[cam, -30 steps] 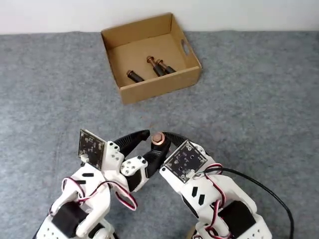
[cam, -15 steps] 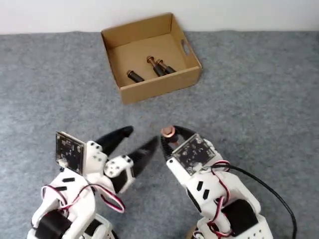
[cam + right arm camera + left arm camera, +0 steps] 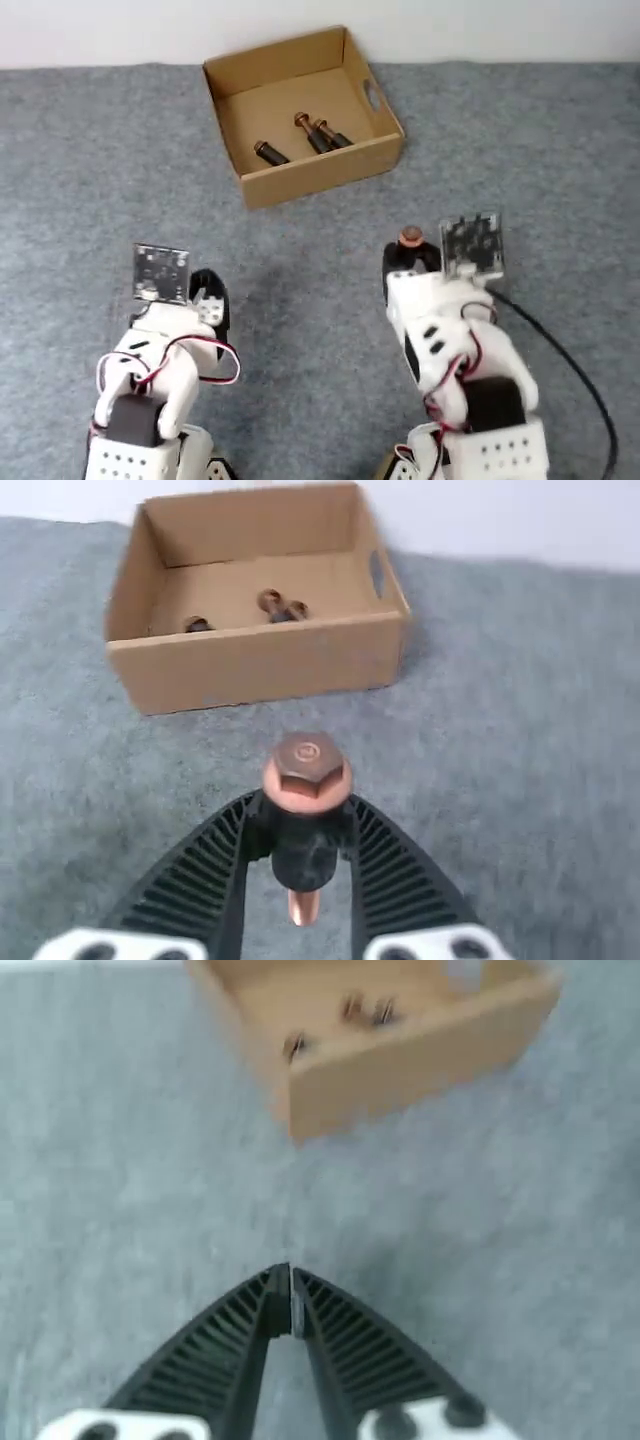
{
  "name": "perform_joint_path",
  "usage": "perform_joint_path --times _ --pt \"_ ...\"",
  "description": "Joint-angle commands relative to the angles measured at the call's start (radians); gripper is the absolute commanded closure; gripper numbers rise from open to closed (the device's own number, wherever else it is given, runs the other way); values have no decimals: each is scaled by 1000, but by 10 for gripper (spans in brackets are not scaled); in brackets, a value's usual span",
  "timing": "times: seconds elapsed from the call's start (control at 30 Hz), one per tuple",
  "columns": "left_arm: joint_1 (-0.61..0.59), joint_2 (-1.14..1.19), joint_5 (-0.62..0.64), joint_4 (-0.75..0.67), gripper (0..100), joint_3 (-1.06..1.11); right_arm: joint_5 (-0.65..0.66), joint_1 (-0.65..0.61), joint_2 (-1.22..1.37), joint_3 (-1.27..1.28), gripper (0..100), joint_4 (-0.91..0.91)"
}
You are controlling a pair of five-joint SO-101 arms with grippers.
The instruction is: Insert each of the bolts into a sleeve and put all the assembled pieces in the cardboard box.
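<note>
My right gripper (image 3: 300, 845) is shut on an assembled piece (image 3: 304, 810), a copper bolt through a black sleeve, held with the hex head toward the box. From above, that piece (image 3: 410, 240) is at the right arm's tip, below the box's near right corner. The cardboard box (image 3: 320, 172) stands at the back of the table with three assembled pieces (image 3: 310, 135) lying inside; it also appears ahead of the right gripper as the box (image 3: 255, 665). My left gripper (image 3: 289, 1300) is shut with nothing in it, low over the carpet, with the box (image 3: 400, 1070) ahead of it.
Grey carpet (image 3: 520, 180) covers the table on all sides of the box. A white wall edge (image 3: 100, 30) runs along the back. A black cable (image 3: 560, 350) trails from the right arm toward the front right.
The arms have drawn apart. The left gripper let go of the piece, pulled back left and shut. The right gripper carried the assembled piece to the right and toward the box.
</note>
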Motion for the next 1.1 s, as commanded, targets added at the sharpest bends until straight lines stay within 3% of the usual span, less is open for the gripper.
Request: perform_joint_path --times 0.0,0.3,0.67,1.07 --pt "-12 -8 -63 -43 995 94 -38 15 186 -192 990 -4" --pt "-14 -9 -129 -161 995 242 31 7 779 -654 990 -7" --pt "-12 -2 -129 -158 995 242 157 -5 1483 -1347 990 -194" --pt "-9 -9 -129 -107 995 240 302 -1 2106 -1958 990 -280"
